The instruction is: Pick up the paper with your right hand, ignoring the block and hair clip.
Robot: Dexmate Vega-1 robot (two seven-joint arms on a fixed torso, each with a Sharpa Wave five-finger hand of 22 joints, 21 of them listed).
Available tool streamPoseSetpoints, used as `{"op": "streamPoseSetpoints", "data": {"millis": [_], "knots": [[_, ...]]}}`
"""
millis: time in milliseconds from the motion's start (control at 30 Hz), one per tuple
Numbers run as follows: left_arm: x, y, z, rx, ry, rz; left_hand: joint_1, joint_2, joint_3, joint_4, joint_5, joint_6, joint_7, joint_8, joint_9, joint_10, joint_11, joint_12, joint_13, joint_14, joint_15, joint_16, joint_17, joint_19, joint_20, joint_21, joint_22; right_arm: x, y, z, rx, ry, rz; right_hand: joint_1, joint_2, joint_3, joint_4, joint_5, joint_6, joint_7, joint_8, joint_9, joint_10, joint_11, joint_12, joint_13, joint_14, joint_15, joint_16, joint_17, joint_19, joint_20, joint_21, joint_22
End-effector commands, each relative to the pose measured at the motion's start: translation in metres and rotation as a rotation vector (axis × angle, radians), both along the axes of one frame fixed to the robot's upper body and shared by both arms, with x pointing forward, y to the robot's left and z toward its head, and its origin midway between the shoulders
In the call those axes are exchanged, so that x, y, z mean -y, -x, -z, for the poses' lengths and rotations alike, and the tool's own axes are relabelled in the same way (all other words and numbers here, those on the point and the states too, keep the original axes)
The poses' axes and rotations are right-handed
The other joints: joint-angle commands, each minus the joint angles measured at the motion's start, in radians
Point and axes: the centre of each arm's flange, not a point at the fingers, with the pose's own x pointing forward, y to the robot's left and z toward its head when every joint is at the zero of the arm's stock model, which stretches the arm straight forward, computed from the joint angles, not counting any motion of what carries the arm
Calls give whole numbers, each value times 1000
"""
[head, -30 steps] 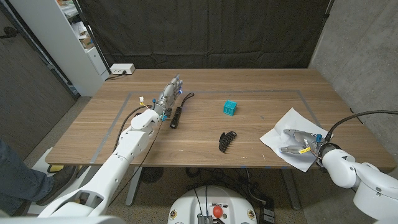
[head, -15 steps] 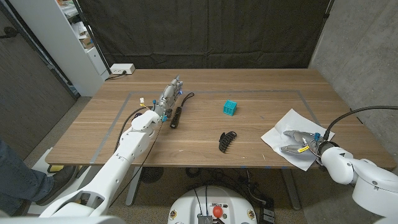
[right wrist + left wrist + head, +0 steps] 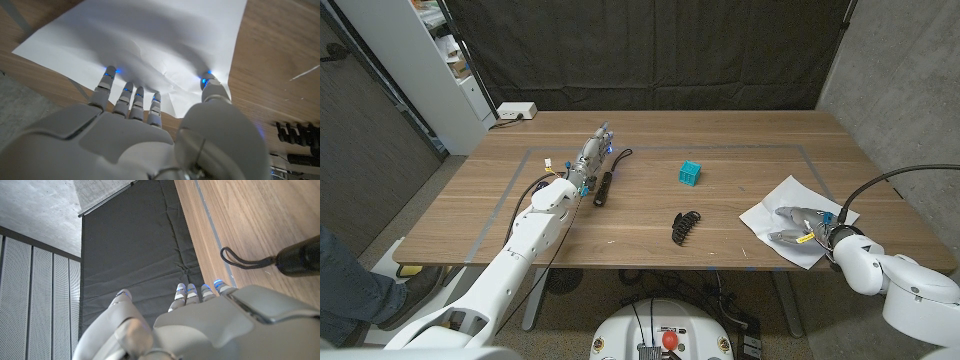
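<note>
— Where is the paper (image 3: pixel 790 222) lying?
— Right at the table's (image 3: pixel 740 140) near right edge, the right hand (image 3: pixel 798 227) spreading empty fingers (image 3: pixel 131 98) on it.
— And the left hand (image 3: pixel 592 152)?
— Resting beside a black tool (image 3: pixel 602 188), fingers straight, holding nothing.

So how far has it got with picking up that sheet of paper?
Done: the right hand has reached the paper, fingers spread over it, fingertips apparently touching.
In hand: closing for a grip; nothing pinched yet.
Left: gripping and lifting; the paper lies on the table.
The block and hair clip sit untouched.
</note>
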Motion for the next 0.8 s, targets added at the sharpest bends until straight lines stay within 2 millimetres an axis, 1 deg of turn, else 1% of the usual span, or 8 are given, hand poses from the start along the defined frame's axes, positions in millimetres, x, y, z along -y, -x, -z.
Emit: {"op": "streamPoseSetpoints", "data": {"millis": [33, 167, 267, 400, 567, 600, 700, 800], "knots": [[1, -2, 3, -17, 2, 3, -1, 9, 0, -2, 0, 10, 1, 4, 5, -5, -5, -2, 3, -9, 1, -1, 4, -64, 3, -1, 5, 0, -8, 11, 56, 13, 6, 46, 10, 14, -7, 6, 36, -5, 6, 2, 42, -11, 6, 4, 49, -15, 19, 10, 110, -25, 30, 3], [1, -3, 2, -17, 1, 3, -1, 10, -1, -2, 0, 10, 1, 4, 5, -4, -8, -1, 3, -9, 1, -1, 4, -65, 3, -1, 5, -1, -11, 13, 77, 5, 6, 65, 19, 17, -7, 4, 74, -9, 15, 3, 78, -33, 13, 6, 82, -29, 32, 18, 155, -45, 39, 3], [0, -3, 2, -20, -1, 0, -1, 10, -1, -3, 0, 10, 0, 4, 5, -5, -6, -1, 3, -9, 1, -1, 4, -65, 3, 0, 5, -2, -13, 16, 106, -2, -1, 69, 24, 17, -3, 2, 89, -11, 17, 3, 93, -32, 16, 7, 98, -34, 40, 23, 174, -56, 43, 3], [-1, -4, 2, -24, -2, 0, -2, 10, -1, -3, 0, 10, 0, 4, 5, -5, -6, -1, 3, -9, 1, -1, 4, -65, 3, 0, 5, -3, -13, 17, 142, 7, -1, 76, 36, 14, 4, -7, 141, -14, 28, 5, 145, -41, 27, 10, 166, -60, 70, 37, 239, -87, 59, 5], [-1, -6, 2, -27, 1, 3, -2, 11, -2, -3, 0, 11, 0, 4, 5, -5, -7, -1, 3, -9, 1, -1, 4, -65, 4, 0, 5, -3, -13, 16, 193, 12, 4, 110, 72, 9, 4, -32, 241, -22, 54, 8, 227, -75, 45, 14, 257, -88, 120, 64, 333, -149, 88, 9], [-1, -6, 2, -26, 1, 4, -2, 11, -2, -3, 0, 11, 0, 4, 5, -5, -7, -1, 3, -9, 1, -1, 4, -65, 3, 0, 5, -4, -12, 16, 202, 14, 6, 117, 78, 6, 4, -38, 262, -29, 60, 8, 248, -71, 50, 15, 279, -95, 132, 70, 353, -160, 95, 9], [-1, -8, 2, -27, 1, 6, -2, 11, -2, -3, -1, 11, 0, 4, 5, -5, -6, -1, 3, -9, 1, -1, 4, -65, 4, 0, 5, -4, -13, 15, 213, 13, 14, 148, 105, 9, -1, -55, 327, -33, 78, 10, 332, -95, 76, 19, 377, -125, 180, 87, 411, -191, 118, 13], [-1, -9, 1, -27, 1, 7, -2, 12, -2, -3, -1, 12, 0, 4, 5, -4, -6, -1, 3, -9, 2, -1, 4, -66, 4, 0, 5, -4, -13, 15, 224, 11, 16, 171, 124, 9, -5, -71, 374, -37, 91, 12, 371, -104, 85, 21, 419, -133, 204, 101, 435, -211, 130, 15]]}}
